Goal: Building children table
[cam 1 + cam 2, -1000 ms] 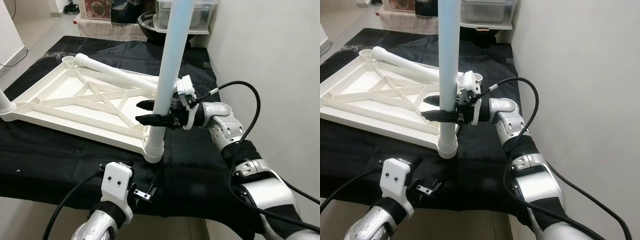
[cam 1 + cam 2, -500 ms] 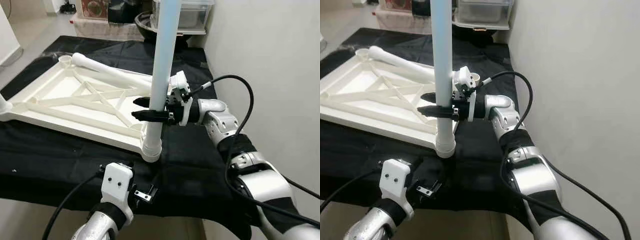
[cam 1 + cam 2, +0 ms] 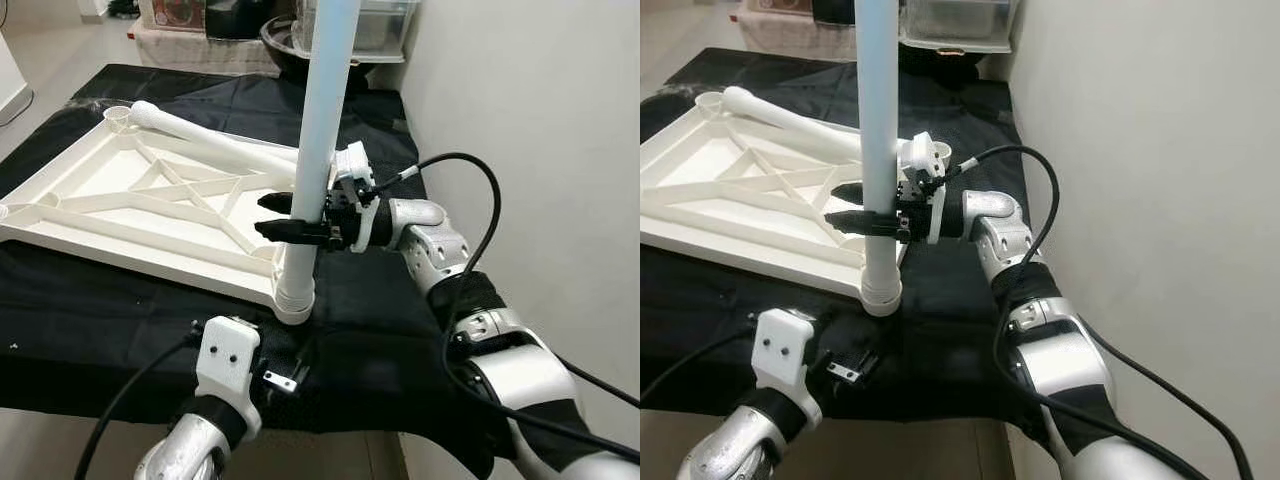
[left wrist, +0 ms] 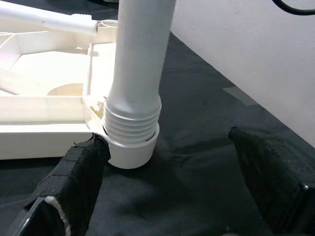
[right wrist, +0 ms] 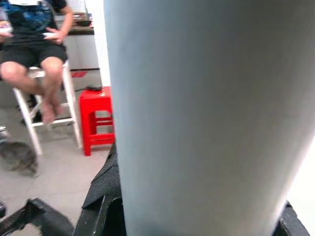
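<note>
Where black cloth covers the surface, upturned white plastic tabletop lies left; right gripper clamps upright white tube leg, top cropped; left gripper gapes near, holding nothing.

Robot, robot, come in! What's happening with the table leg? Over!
Right tool clamped on upright table leg, standing in tabletop corner socket. Left tool open, low beside leg base. Spare leg lying across tabletop.

A white table leg is seen close up, centre to right. At upper left, a seated person and a red stool are observed.
</note>
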You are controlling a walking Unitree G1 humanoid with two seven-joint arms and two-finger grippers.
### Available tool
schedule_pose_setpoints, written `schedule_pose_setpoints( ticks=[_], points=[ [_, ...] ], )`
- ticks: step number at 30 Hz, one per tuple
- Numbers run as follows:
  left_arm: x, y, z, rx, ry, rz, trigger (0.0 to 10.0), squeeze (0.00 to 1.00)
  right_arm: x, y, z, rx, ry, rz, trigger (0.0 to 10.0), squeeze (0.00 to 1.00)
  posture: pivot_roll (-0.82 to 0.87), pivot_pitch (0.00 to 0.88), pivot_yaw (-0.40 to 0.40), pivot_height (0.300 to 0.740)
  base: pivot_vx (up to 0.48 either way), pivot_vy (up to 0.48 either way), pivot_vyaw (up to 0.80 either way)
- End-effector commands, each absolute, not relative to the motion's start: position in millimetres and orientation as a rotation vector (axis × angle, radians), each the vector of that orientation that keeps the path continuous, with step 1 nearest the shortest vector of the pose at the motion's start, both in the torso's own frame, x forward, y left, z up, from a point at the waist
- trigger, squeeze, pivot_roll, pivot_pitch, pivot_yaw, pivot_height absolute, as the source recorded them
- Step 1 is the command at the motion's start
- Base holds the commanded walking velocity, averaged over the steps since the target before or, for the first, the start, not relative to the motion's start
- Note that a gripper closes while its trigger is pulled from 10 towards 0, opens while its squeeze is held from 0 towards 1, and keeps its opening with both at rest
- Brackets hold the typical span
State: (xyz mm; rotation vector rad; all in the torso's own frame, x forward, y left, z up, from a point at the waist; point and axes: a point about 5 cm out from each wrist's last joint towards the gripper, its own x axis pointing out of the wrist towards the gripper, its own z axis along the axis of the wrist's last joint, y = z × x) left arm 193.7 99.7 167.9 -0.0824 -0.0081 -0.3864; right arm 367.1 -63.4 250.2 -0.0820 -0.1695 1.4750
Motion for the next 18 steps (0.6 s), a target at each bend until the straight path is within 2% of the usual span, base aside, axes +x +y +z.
schedule_pose_setpoints(
  ticks=[1, 4, 7, 12, 18],
  points=[
    [195, 101, 165, -0.075, 0.008, -0.381, 10.0, 0.00, 370, -71, 206, -0.064, 0.010, 1.334, 10.0, 0.00, 0.10, 0.200, -0.094, 0.740, 0.000, 0.000, 0.00],
    [201, 103, 165, -0.066, -0.002, -0.367, 10.0, 0.00, 373, -74, 202, -0.061, -0.001, 1.190, 10.0, 0.00, 0.10, 0.192, -0.091, 0.740, 0.000, 0.000, 0.00],
    [202, 104, 165, -0.064, -0.003, -0.366, 10.0, 0.00, 372, -74, 202, -0.066, -0.006, 1.173, 10.0, 0.00, 0.10, 0.192, -0.091, 0.740, 0.000, 0.000, 0.00],
    [206, 107, 166, -0.054, -0.009, -0.357, 10.0, 0.00, 375, -78, 199, -0.098, -0.006, 0.957, 10.0, 0.00, 0.10, 0.178, -0.091, 0.740, 0.000, 0.000, 0.00],
    [208, 108, 165, -0.051, -0.011, -0.354, 10.0, 0.00, 376, -79, 198, -0.134, 0.011, 0.815, 10.0, 0.00, 0.09, 0.165, -0.088, 0.740, 0.000, 0.000, 0.00]
  ],
)
